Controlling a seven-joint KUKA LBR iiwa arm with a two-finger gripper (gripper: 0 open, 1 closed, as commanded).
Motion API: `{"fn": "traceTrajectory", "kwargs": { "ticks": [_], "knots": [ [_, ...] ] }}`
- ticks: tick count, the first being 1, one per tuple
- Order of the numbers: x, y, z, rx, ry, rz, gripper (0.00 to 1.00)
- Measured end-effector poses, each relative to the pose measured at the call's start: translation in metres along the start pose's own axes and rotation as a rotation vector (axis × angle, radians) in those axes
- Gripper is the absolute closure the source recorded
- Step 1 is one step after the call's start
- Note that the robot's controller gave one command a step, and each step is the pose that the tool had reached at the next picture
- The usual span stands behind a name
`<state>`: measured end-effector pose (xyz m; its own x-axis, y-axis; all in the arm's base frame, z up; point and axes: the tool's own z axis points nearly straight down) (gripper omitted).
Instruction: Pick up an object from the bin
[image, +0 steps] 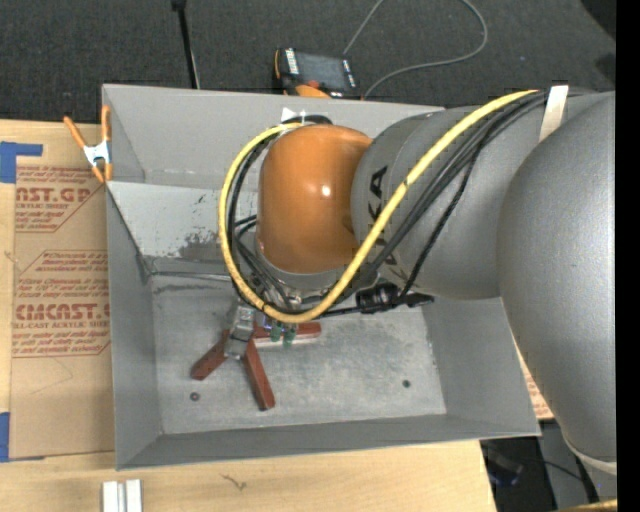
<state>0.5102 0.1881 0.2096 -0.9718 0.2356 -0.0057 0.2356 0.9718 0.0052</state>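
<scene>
A pair of pliers (243, 358) with reddish-brown handles lies on the bin floor, left of centre. Its handles are spread toward the front and its metal head (243, 324) points to the back. My gripper (274, 318) hangs low over the floor just right of that head, mostly hidden under the arm's orange cover. A small reddish-brown piece (300, 335) with green bits lies right under the gripper, beside the pliers' head. I cannot tell whether the gripper touches either thing.
The arm and its orange cover and yellow cable span the bin's back and right half. The sloped left wall stands close to the pliers' left handle. Bare floor lies to the front right of the pliers.
</scene>
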Motion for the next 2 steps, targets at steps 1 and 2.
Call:
{"fn": "traceTrajectory", "kwargs": {
  "ticks": [1, 2],
  "knots": [
    [0.010, -0.055, 0.048, 0.010, 0.010, -0.050, 1.00],
    [0.009, -0.037, -0.009, 0.001, 0.001, -0.062, 1.00]
  ]
}}
